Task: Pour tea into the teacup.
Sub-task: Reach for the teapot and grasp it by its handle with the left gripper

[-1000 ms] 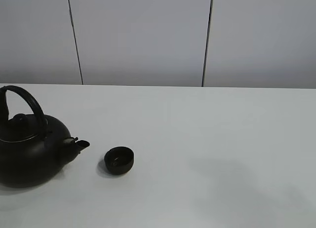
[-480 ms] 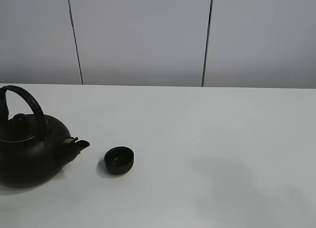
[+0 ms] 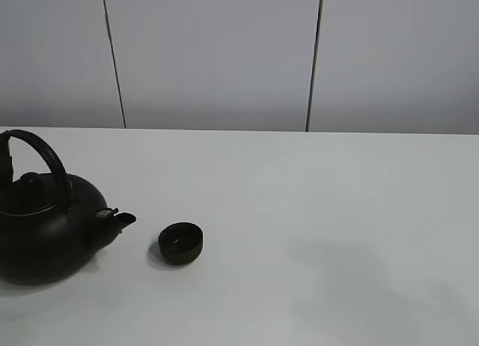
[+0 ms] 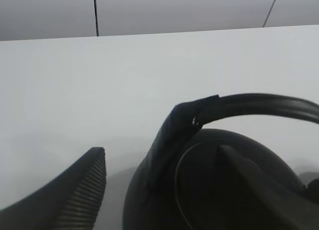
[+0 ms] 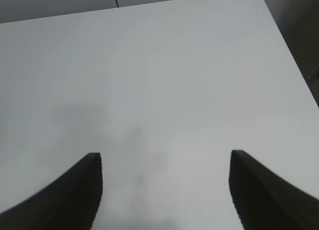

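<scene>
The small black teacup (image 3: 180,243) stands on the white table (image 3: 314,204), just right of the kettle's spout (image 3: 122,219). The large black kettle (image 3: 41,237) with its arched handle (image 3: 45,155) sits at the left edge. In the left wrist view my left gripper (image 4: 159,155) is open, and the kettle's handle (image 4: 249,104) runs between its fingers (image 4: 84,190) without touching the ribbed one. My right gripper (image 5: 165,155) is open and empty above bare table. Neither gripper shows clearly in the exterior high view.
The table's far edge meets a grey panelled wall (image 3: 217,54). The table's right corner and edge (image 5: 279,31) show in the right wrist view. A faint shadow (image 3: 344,263) lies on the table right of the teacup.
A dark shape at the left edge beside the kettle's handle has shrunk a little. The kettle and the teacup have not moved.
</scene>
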